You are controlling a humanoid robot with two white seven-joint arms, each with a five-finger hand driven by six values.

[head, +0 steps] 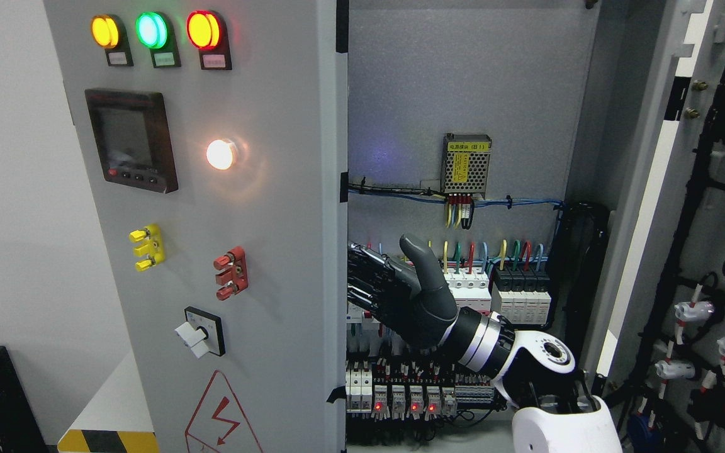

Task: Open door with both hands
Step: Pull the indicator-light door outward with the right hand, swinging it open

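Grey steel door: the left door (230, 251) stands at the picture's left with its panel face toward the camera; its inner edge runs top to bottom near the middle, beside the open cabinet.
Right door: swung wide at the far right (708, 251), its wired inner side showing.
Open room: the cabinet interior (463, 94) lies exposed between the two doors, its upper back wall bare.
Hand against door: the right hand (394, 296) reaches in from the lower right, fingers (369, 277) extended leftward and slightly apart, tips hidden behind the left door's inner edge; thumb upright; whether the tips touch the edge cannot be told. It clasps nothing.
Left arm: not in sight.
Lamps: three at the door's top (151, 30), amber, green, red; one white lamp (221, 154) lit lower down.
Display: one dark screen (131, 139).
Terminals: one yellow block (146, 247), one red block (231, 273).
Switch: one rotary knob (202, 333).
Power supply: one mesh box (465, 165) on the back wall.
Breakers: rows behind and below the hand (507, 296); three red indicator lights along the lower row.
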